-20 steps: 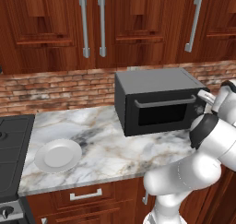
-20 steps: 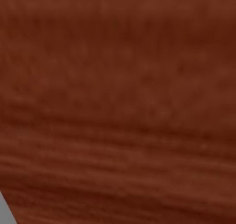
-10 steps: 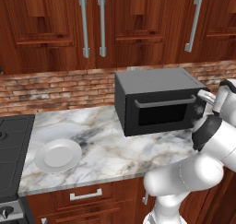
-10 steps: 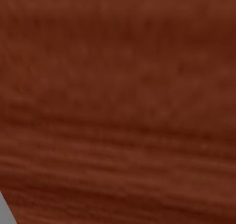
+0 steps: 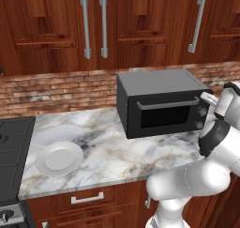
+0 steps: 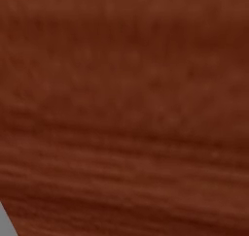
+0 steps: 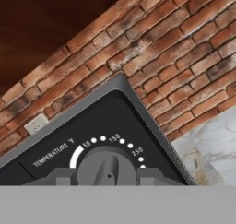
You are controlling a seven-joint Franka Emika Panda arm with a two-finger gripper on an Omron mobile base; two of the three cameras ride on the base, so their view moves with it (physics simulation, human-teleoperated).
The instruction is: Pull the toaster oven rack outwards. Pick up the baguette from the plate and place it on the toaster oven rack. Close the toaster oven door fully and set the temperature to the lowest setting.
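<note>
"Toaster oven (image 5: 161,102): what has changed on it in the last second?"

"Nothing you can see. From the left base view the arm has shifted a little to the right, hand up at the oven's right end by the knobs. So you are on the last step, the temperature, and it does not look finished."

"Nearest things first, then?"

"The plate (image 5: 58,157) lies bare at the near left of the counter (image 5: 117,149). I cannot see the baguette, so I judge it is inside. Farther right, the oven door (image 5: 164,113) is shut, handle flat against the front. Behind it is the brick wall (image 5: 56,88)."

"And the gripper (image 7: 107,176)?"

"Narrow. In the hand view its fingertips (image 7: 62,175) sit on either side of the temperature knob (image 7: 107,165), pinching it. The white arc to the left of the 50 mark looks like the low end. I cannot read where the knob points, so keep your grip until you can confirm it."
</note>
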